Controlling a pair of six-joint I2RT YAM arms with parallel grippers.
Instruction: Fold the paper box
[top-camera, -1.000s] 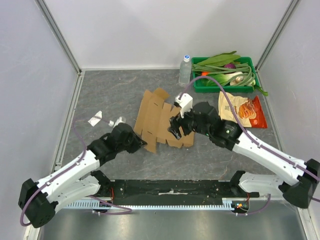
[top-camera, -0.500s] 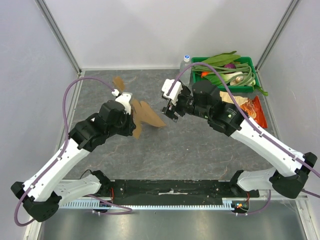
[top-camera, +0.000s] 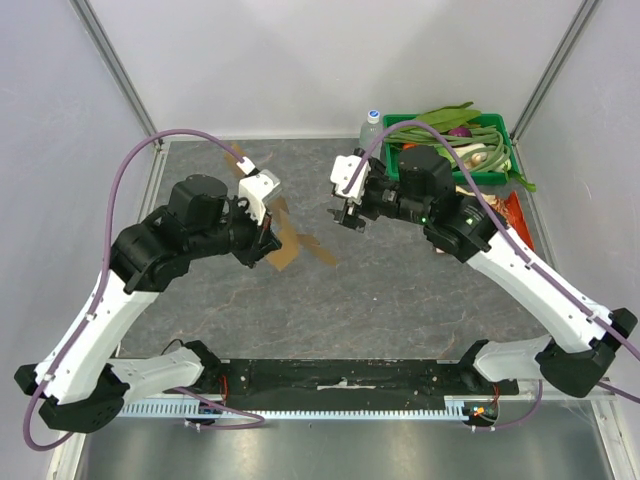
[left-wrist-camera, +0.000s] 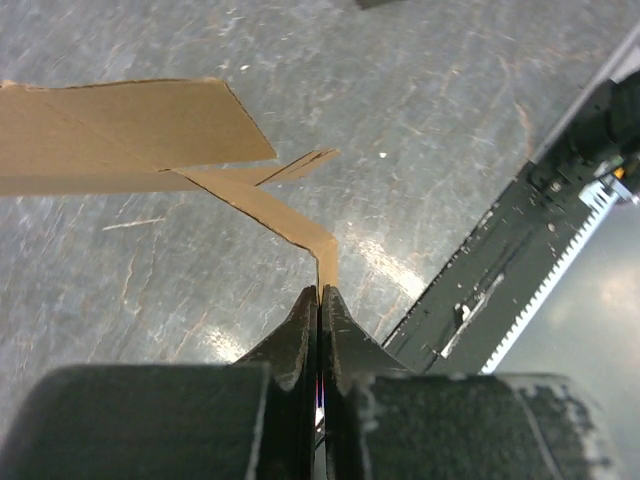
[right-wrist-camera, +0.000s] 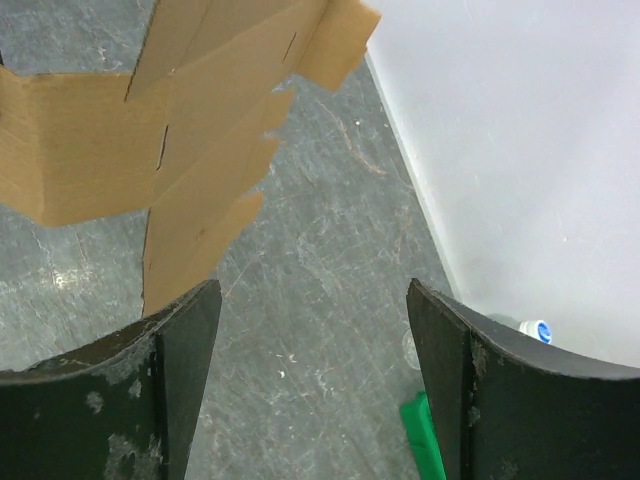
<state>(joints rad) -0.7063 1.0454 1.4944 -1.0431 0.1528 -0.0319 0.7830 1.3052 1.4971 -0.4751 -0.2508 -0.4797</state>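
- Lifted off the table (top-camera: 400, 300) since a second ago: paper box (top-camera: 296, 242), left gripper (left-wrist-camera: 319, 294) clamped on its edge
- right gripper (top-camera: 346, 214) wide, empty, toward table's far edge

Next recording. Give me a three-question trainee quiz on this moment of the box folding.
1. True or false: the right gripper is clamped on the paper box.
2. Which one pinches the box's edge? A) left gripper B) right gripper C) both
3. Fill in: a clear ___ stands beside the green crate.
Key: 1 false, its jaws stand open and empty. 2 A. 3 water bottle.
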